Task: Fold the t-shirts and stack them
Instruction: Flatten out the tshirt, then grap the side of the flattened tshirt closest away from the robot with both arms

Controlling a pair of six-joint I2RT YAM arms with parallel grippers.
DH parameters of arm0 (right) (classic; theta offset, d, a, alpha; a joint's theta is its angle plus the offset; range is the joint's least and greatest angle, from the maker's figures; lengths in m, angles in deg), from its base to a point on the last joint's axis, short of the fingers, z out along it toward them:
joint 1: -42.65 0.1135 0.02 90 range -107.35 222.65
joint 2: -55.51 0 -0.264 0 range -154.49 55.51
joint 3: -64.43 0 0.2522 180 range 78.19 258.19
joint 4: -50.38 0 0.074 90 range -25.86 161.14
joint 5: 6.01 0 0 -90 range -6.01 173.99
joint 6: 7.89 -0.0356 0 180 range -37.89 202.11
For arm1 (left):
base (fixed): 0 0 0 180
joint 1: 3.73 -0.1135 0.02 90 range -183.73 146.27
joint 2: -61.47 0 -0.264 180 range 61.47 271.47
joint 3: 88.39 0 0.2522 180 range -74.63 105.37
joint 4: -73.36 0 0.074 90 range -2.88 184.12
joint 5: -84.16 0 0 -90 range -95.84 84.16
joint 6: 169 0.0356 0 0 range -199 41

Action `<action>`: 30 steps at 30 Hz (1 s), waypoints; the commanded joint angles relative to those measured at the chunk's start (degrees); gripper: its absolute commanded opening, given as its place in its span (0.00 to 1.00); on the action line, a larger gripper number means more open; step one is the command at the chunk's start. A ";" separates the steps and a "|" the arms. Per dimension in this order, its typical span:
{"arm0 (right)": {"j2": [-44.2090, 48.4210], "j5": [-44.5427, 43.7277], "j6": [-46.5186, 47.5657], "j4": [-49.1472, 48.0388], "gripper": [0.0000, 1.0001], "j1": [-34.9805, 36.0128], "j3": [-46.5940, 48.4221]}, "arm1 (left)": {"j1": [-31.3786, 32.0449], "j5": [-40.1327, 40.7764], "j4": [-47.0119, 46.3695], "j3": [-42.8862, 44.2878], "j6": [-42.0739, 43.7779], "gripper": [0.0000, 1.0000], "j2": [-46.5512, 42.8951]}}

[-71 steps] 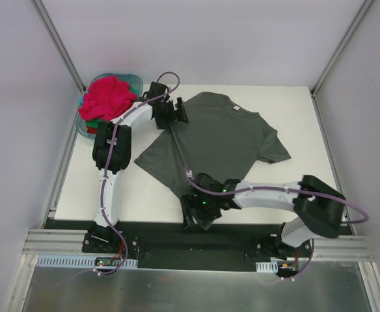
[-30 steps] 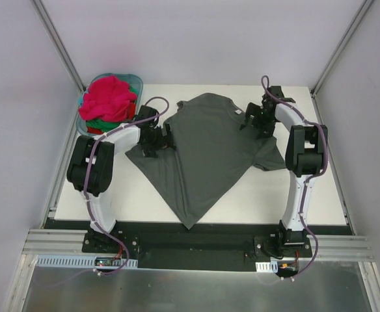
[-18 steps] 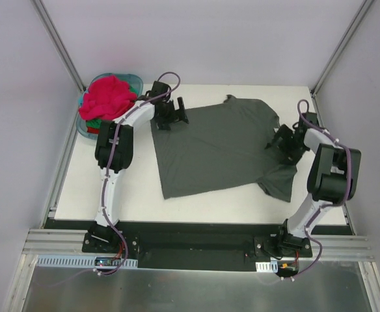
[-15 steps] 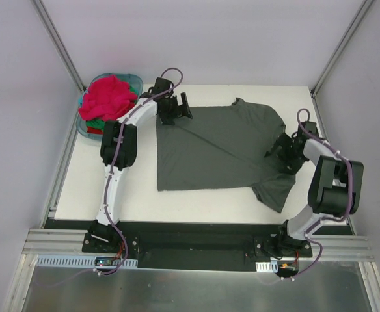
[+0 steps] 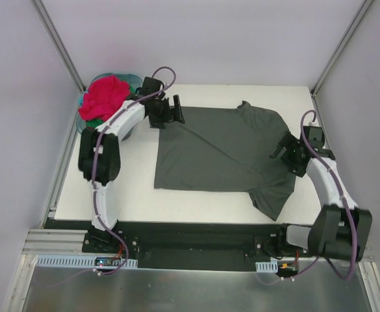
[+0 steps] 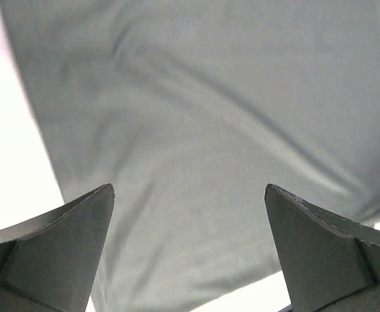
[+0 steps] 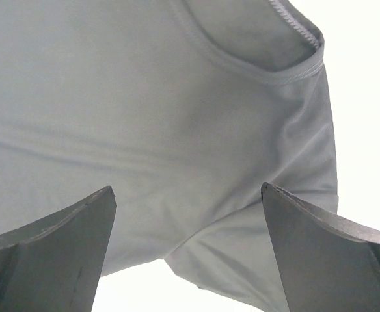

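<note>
A dark charcoal grey t-shirt (image 5: 216,153) lies spread on the white table (image 5: 131,195), its neck toward the back right and one sleeve (image 5: 274,198) trailing near the front right. My left gripper (image 5: 169,112) stands open over the shirt's back left corner. In the left wrist view the open left gripper (image 6: 189,188) has only flat cloth (image 6: 209,130) beneath it. My right gripper (image 5: 284,151) is open at the shirt's right edge. The right wrist view shows the right gripper (image 7: 187,188) open above the neckline (image 7: 287,65) and a sleeve (image 7: 261,260). Bright pink-red t-shirts (image 5: 105,94) are heaped at the back left.
The teal basket (image 5: 133,78) at the back left corner holds the pink-red heap, with green cloth (image 5: 89,120) showing under it. Grey walls and metal posts enclose the table. A black rail with both arm bases runs along the near edge.
The grey shirt has been swung round, from neck at the back to neck at the right, and now lies flatter. Both arms' elbows have shifted; the grippers hover at its left and right ends.
</note>
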 commanded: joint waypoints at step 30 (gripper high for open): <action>42.41 -4.87 -9.48 17.67 0.96 2.68 -23.61 | 3.47 4.57 -15.10 -66.13 -21.20 0.06 -41.91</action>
